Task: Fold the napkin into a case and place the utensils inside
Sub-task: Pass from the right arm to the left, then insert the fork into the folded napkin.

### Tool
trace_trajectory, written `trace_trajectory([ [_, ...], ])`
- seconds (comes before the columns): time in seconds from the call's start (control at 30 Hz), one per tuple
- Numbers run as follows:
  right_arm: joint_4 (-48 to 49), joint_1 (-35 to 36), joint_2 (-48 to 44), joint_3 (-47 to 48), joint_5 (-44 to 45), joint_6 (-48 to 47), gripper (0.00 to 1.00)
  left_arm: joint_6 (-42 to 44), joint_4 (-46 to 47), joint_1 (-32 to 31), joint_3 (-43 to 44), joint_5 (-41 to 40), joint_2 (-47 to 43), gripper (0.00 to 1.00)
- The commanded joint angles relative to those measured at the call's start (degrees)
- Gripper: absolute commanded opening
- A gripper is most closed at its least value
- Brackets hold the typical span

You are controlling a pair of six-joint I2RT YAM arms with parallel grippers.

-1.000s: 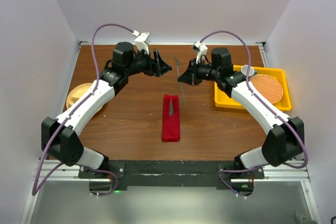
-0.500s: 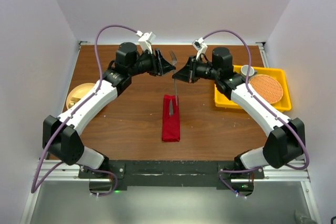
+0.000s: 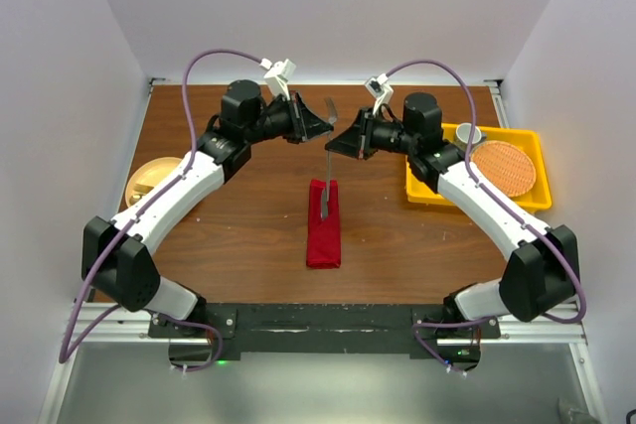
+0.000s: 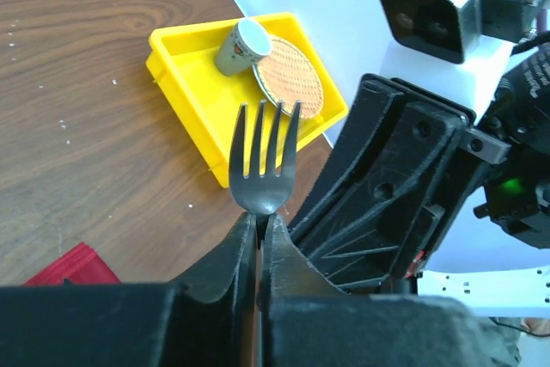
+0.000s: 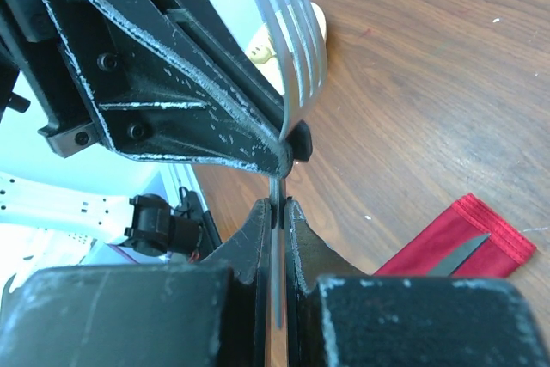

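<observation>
Brown wood table (image 3: 238,225), white walls on three sides. Both arms reach out from the near edge, elbows bowed outward, and bend in to meet over the far middle of the table. Their wrists face each other.

The left gripper (image 3: 316,126) and right gripper (image 3: 343,141) come together tip to tip around the fork (image 3: 327,161). The left wrist view shows the left gripper (image 4: 260,229) pinched tight on the neck of the fork (image 4: 262,169), just below the tines. In the right wrist view the right gripper (image 5: 277,212) is clamped on the thin handle lower down, with the tines of the fork (image 5: 288,32) above.

The fork stands roughly upright, tines up and handle down. From above, its lower end overlaps the far end of the case (image 3: 323,235); whether they touch I cannot tell.

The case lies flat mid-table, long axis running near to far. A knife (image 3: 324,201) pokes out of its far end.

A yellow tray (image 3: 427,191) at the right holds a woven mat (image 3: 505,166) and a cup (image 3: 468,133).
</observation>
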Motion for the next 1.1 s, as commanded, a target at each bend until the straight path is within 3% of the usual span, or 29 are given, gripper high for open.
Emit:
trace_trajectory([
  [0.0,5.10,0.41,-2.97,0.14,-2.57,2.11,0.00,0.09,1.59,0.28,0.42,0.21,0.41,0.00],
  [0.13,-0.07,0.15,-3.49,0.75,-1.35,-0.77,0.51,1.23,0.89,0.89,-0.36,-3.12,-1.16,0.00],
  [0.23,-9.29,0.06,-4.46,2.42,1.11,-9.46,0.62,3.59,0.97,1.86,-3.17,-7.25,-3.27,0.00],
  [0.33,-20.28,0.15,-6.03,2.52,4.89,-22.55,0.63,4.57,-9.00,1.77,-1.34,-13.75,-1.88,0.00],
  [0.5,-25.04,0.67,-13.06,-6.53,8.23,-46.19,0.56,3.34,-14.13,1.51,0.32,-22.01,2.59,0.00],
  [0.57,-25.66,1.99,-15.00,-9.96,9.02,-53.91,0.46,2.73,-19.49,0.64,2.95,-26.65,5.50,0.00],
  [0.6,-26.62,4.34,-15.27,-10.84,9.38,-56.31,0.37,2.90,-20.98,0.46,5.49,-27.55,8.38,0.00],
  [0.67,-27.42,7.60,-15.62,-13.30,11.74,-62.62,0.30,2.99,-23.72,-0.16,7.53,-31.49,10.86,0.00],
  [0.93,-19.09,27.37,-15.97,-23.13,22.73,-73.02,0.10,2.64,-28.38,-1.21,15.27,-32.22,20.36,0.00],
  [1.07,-9.70,37.46,-15.98,-28.77,30.18,-77.59,0.06,1.85,-29.17,-1.39,16.94,-31.34,22.38,0.00],
])
